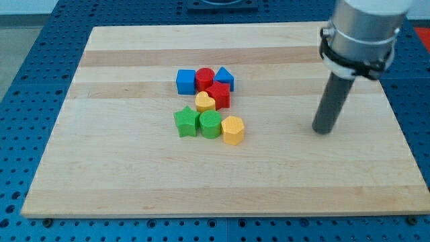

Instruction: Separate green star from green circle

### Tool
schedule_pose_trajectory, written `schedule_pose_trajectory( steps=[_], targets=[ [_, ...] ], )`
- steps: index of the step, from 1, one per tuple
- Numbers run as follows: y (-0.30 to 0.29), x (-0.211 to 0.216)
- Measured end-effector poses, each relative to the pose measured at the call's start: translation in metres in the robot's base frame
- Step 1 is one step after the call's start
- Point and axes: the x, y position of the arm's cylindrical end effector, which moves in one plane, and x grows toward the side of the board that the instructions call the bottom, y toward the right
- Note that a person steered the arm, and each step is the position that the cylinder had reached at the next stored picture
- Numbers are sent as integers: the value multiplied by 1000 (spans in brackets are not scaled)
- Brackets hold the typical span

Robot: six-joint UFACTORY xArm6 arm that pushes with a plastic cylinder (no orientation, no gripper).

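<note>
The green star [185,122] lies near the middle of the wooden board [121,168], touching the green circle [210,125] on its right. My tip [323,130] stands on the board far to the view's right of both, well apart from every block. The rod [332,102] rises from it to the arm's grey end at the view's top right.
A yellow hexagon [232,130] touches the green circle's right side. A yellow heart [205,102] sits just above the green pair. Above it are a red star [218,95], a red cylinder [205,79], a blue cube [186,81] and a blue triangle [224,78].
</note>
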Motion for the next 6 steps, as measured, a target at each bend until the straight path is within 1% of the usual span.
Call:
schedule_pose_trajectory(
  steps=[1,2,3,4,5,6],
  targets=[
    [-17,20],
    [-71,34],
    [-137,34],
    [-186,33],
    [-193,33],
    [-195,17]
  ],
)
